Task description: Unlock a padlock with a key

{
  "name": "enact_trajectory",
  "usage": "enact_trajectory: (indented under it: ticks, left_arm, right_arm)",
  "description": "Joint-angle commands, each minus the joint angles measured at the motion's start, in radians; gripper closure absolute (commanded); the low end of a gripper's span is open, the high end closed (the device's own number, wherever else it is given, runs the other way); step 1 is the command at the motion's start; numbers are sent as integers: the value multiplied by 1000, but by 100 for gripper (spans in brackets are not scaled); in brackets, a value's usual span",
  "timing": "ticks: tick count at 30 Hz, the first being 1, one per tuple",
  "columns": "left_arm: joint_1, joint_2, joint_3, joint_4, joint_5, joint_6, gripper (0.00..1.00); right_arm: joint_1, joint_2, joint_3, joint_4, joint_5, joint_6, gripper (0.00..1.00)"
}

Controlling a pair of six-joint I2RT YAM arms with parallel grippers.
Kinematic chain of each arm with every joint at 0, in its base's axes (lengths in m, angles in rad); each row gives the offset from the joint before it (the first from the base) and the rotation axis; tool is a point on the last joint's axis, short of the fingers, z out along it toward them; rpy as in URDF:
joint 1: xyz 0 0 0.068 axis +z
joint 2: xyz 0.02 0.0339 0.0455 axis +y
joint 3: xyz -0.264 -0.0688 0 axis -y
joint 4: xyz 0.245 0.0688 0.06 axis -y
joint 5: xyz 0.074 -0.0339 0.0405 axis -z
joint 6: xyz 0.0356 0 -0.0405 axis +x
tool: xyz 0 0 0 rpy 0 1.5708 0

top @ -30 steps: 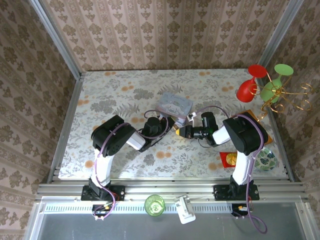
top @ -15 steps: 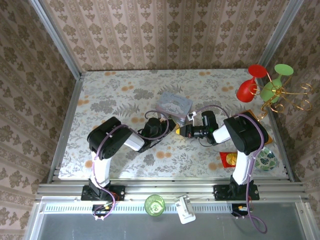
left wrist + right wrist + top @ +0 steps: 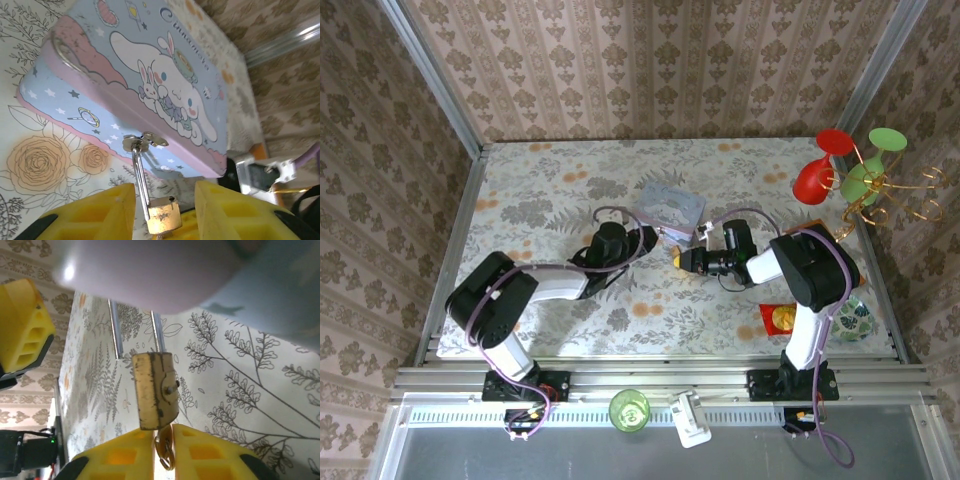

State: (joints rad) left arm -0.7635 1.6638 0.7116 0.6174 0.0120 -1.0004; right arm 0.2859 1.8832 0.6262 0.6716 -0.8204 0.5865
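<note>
My left tool (image 3: 162, 192) sits released short of the padlock (image 3: 163, 216) at the tin's (image 3: 150, 75) six o'clock, ready to steady it; right tool (image 3: 163, 432) brackets the key (image 3: 164, 452) (grip, I cannot tell).

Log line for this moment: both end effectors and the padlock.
left end effector: open, clear of padlock | right end effector: around key at padlock base, grip unclear | padlock: shackle through tin clasp

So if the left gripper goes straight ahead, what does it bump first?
Probably the padlock, hanging beyond the open fingers of the left gripper; the blue tin is beyond, though depth is unclear.
</note>
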Motion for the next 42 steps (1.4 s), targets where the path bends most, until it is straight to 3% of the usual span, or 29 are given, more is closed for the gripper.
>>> enact_trajectory:
  ticks: [1,5,9,13,19,26,30,32,35,38,40,42]
  left_arm:
    - [-19,30,84,-201,-5,168,64]
    - [-50,87,151,-275,-43,256,64]
    - [-65,115,186,-327,-86,313,64]
    - [-72,153,239,-439,-148,388,70]
    - [-59,179,236,-449,-185,410,87]
    - [-46,149,243,-479,-171,443,85]
    - [-140,56,259,-571,-308,521,69]
    - [-153,34,251,-583,-296,512,68]
    - [-133,-20,187,-550,-268,472,70]
    - [-95,-63,136,-529,-246,465,88]
    - [-82,-81,135,-558,-262,486,88]
    - [-59,-96,137,-571,-272,505,80]
  right_arm:
    - [0,-26,3,-135,100,-23,67]
    - [0,-65,21,-221,132,-64,62]
    - [9,-150,20,-294,259,-100,58]
    - [39,-172,62,-333,327,-133,57]
    - [90,-114,125,-337,366,-129,59]
    - [145,-116,134,-329,459,-109,64]
    - [116,-283,16,-328,569,-77,62]
    - [104,-316,2,-349,557,-88,60]
    - [101,-239,39,-323,461,-131,59]
    - [102,-163,69,-252,415,-107,60]
    - [114,-134,87,-228,424,-95,58]
    - [140,-103,123,-269,463,-115,57]
